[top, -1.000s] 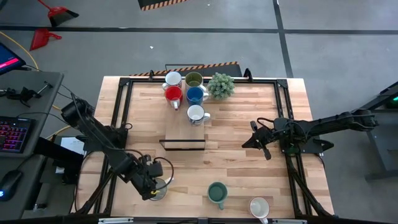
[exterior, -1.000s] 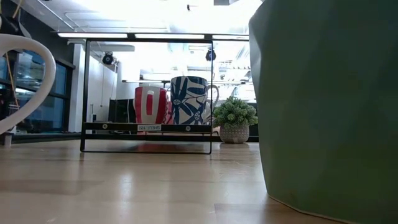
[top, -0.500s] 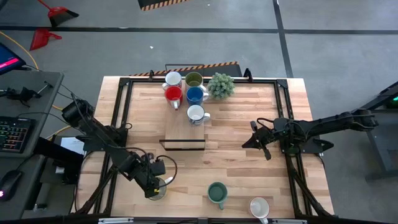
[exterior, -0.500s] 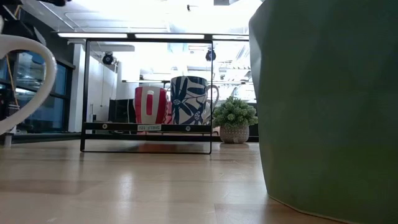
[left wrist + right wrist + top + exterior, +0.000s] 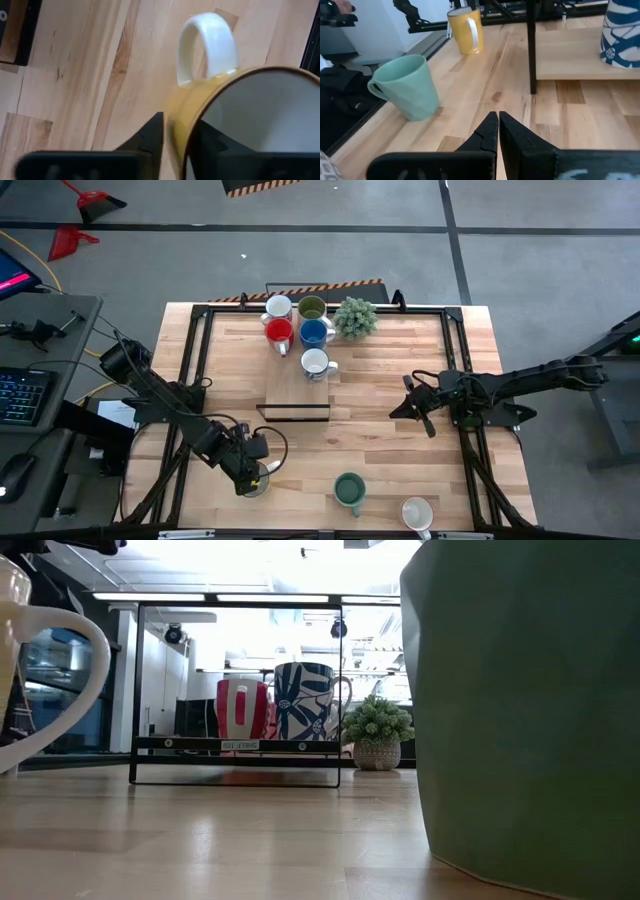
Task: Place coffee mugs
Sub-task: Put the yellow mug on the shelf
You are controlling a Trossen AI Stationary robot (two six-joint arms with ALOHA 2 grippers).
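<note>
My left gripper (image 5: pixel 252 473) is at the table's near left, shut on a yellow mug (image 5: pixel 235 120) that has a white inside and a white handle (image 5: pixel 60 670). The right wrist view shows this mug (image 5: pixel 465 30) upright. My right gripper (image 5: pixel 400 408) hovers shut over the table's right half, touching nothing. A teal mug (image 5: pixel 349 490) and a white mug (image 5: pixel 417 513) stand on their bases near the near edge. White (image 5: pixel 278 307), olive (image 5: pixel 311 307), red (image 5: pixel 279 332), blue (image 5: pixel 314 332) and blue-patterned (image 5: pixel 315 364) mugs stand on a low shelf (image 5: pixel 297 395). My left gripper has the yellow mug by its rim (image 5: pixel 186 125), beside the handle. One finger (image 5: pixel 152 137) is outside the wall and the other (image 5: pixel 212 145) inside. The fingers come from above, pointing down. The mug is upright; I cannot tell whether its base is on the table.
A small potted plant (image 5: pixel 355 317) stands at the far edge beside the shelf. Black frame rails (image 5: pixel 195 360) run along the table's left and right sides. Bare wood lies between the shelf's near end and the teal mug.
My left gripper has carried the yellow mug a short way toward the table's right and far side. In the low view the handle has shifted right and part of the mug's body has come into view. The right arm has kept still.
</note>
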